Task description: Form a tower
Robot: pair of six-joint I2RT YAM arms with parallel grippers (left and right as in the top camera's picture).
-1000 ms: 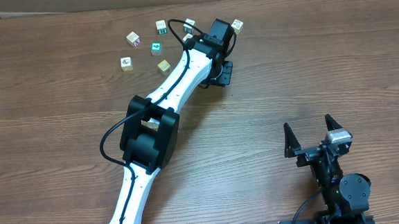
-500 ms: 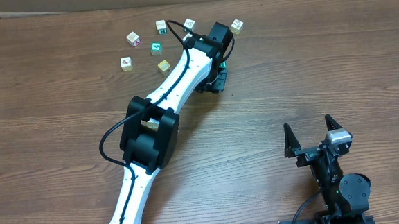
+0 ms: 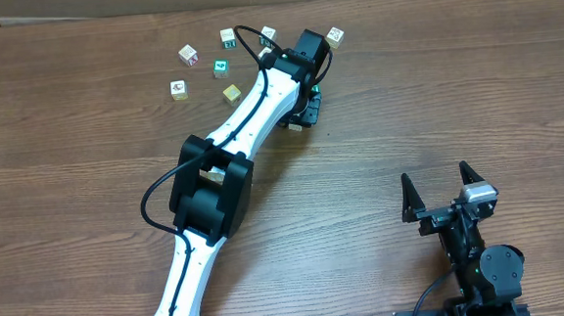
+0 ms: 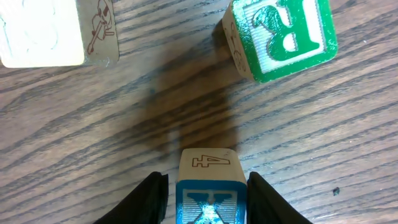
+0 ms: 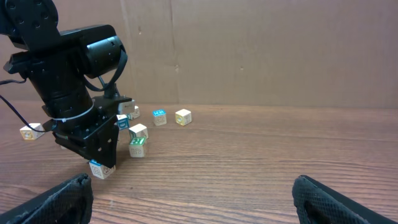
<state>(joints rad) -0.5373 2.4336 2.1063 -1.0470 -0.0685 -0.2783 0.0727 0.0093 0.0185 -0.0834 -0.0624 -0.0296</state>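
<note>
Left gripper (image 3: 305, 110) has moved since a second ago: in the overhead view its black head pulls in from the right, ending tucked closer under the wrist. Jaws are easing apart around a single cube. A thin dark gap now shows between the cube and one finger (image 4: 155, 199).
</note>
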